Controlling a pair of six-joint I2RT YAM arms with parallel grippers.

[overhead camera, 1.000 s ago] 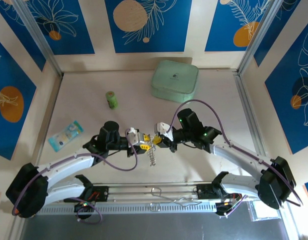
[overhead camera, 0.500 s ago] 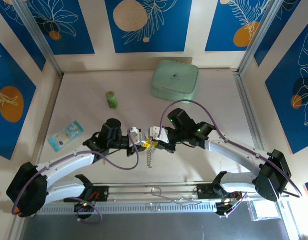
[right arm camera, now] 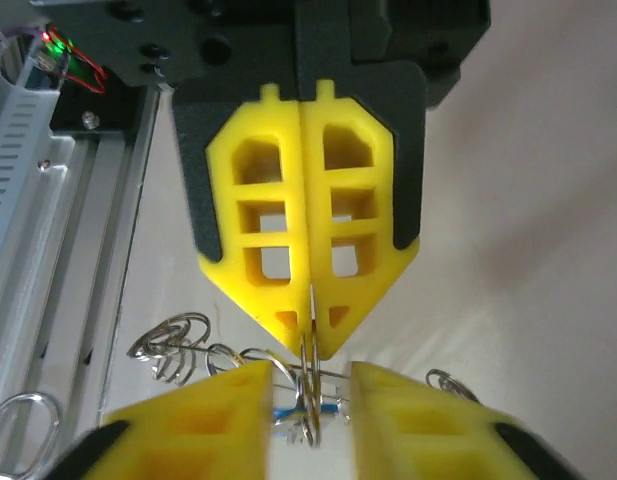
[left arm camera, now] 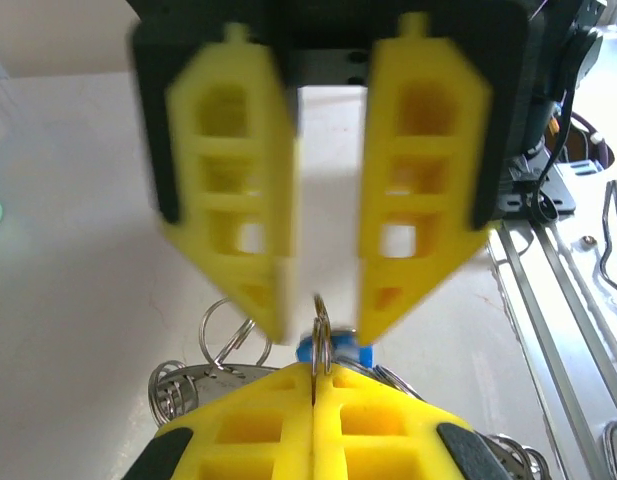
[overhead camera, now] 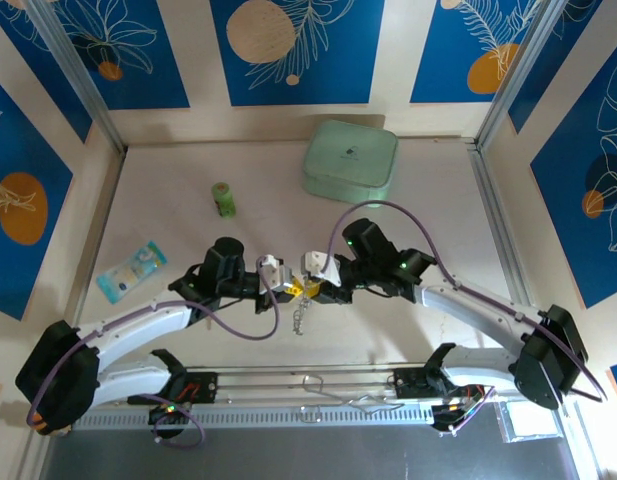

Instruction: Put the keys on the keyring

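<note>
Between the two arms the keyring (overhead camera: 301, 312) hangs as a silvery chain of small rings. My left gripper (overhead camera: 288, 289) is shut on its thin wire ring (left arm camera: 319, 338), which stands edge-on at my left gripper's (left arm camera: 315, 372) tips. My right gripper (overhead camera: 317, 287) faces it from the right, and its yellow fingers (left arm camera: 418, 200) stand apart. Seen from the right wrist, my right gripper (right arm camera: 310, 385) is open around the ring (right arm camera: 310, 400) without touching it, and the left fingers (right arm camera: 300, 230) pinch the ring from above. A blue-headed key (right arm camera: 296, 411) hangs just behind the ring. More small rings (right arm camera: 168, 350) trail off to one side.
A mint-green rounded case (overhead camera: 350, 160) sits at the back, a green cylinder (overhead camera: 223, 199) at back left, and a blue packet (overhead camera: 131, 269) on the left. A metal rail (overhead camera: 318, 385) runs along the near edge between the arm bases.
My left gripper has closed on the ring. My right gripper, shut on it before, has opened and let go. Both grippers have stayed in about the same place.
</note>
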